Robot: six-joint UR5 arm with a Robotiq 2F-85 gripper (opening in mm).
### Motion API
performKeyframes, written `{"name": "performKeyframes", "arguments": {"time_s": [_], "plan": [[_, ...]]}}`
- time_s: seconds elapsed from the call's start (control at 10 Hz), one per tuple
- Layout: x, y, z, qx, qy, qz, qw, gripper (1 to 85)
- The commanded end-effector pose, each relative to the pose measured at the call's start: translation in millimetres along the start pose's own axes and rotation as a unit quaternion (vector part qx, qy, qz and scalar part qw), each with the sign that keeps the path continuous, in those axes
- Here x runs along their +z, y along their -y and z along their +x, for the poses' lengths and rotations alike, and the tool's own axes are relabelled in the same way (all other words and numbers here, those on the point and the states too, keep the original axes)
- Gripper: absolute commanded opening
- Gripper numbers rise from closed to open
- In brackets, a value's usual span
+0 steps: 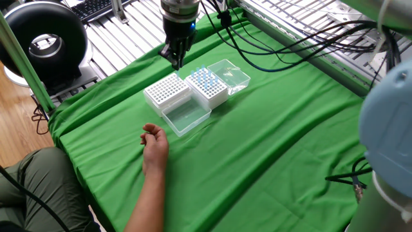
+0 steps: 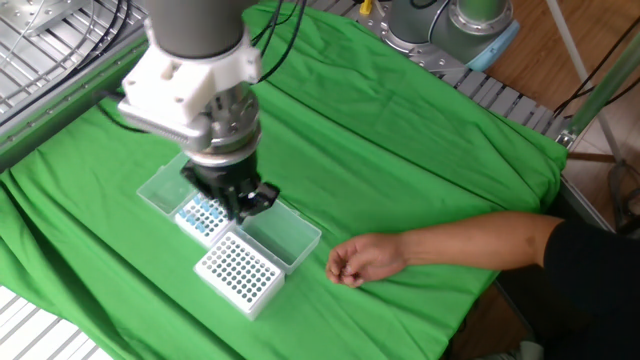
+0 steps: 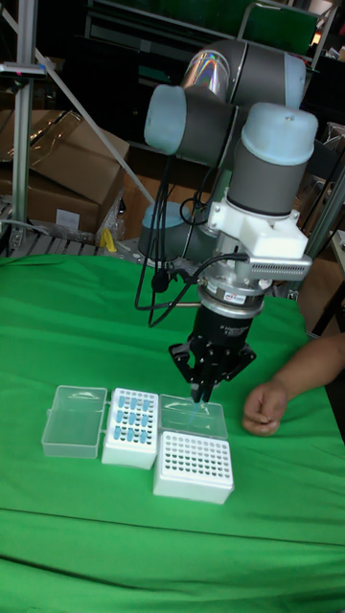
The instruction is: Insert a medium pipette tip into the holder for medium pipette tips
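The gripper point(image 3: 201, 388) is being held above the two white racks on the green cloth point(image 1: 270, 148), its fingers pointing straight down. The fingers are drawn close together at their ends; a blue pipette tip is clamped between them, pointing straight down.

The holder for medium pipette tips point(image 3: 194, 466), a white block with a grid of empty holes, is lying just below and slightly in front of the gripper in the tall fixed view. In the other fixed view the holder point(image 2: 238, 274) is seen just below the gripper point(image 2: 243, 208). In one fixed view the gripper point(image 1: 177, 61) is hanging over the far edge of the holder point(image 1: 167, 91).

Beside the holder, the rack with blue tips point(image 3: 131, 426) is standing, its clear lid point(image 3: 75, 420) lying open at its side. The holder's own clear lid point(image 2: 279, 233) is lying open, adjoining it. A person's hand point(image 2: 362, 260) is resting on the cloth, apart from the racks.
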State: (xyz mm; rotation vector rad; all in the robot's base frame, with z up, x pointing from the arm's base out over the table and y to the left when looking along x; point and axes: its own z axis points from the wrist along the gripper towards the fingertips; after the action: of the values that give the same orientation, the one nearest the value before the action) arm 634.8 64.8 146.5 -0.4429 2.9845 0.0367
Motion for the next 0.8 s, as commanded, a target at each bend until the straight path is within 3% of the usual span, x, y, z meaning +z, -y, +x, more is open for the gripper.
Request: {"name": "performKeyframes", "arguments": {"time_s": [0.0, 0.7], "plan": [[11.7, 14.3, -13.6, -0.016, 0.013, 0.011, 0.9997, 1.0], [19.8, 20.3, -2.8, -0.024, 0.018, 0.012, 0.9995, 1.0]]}}
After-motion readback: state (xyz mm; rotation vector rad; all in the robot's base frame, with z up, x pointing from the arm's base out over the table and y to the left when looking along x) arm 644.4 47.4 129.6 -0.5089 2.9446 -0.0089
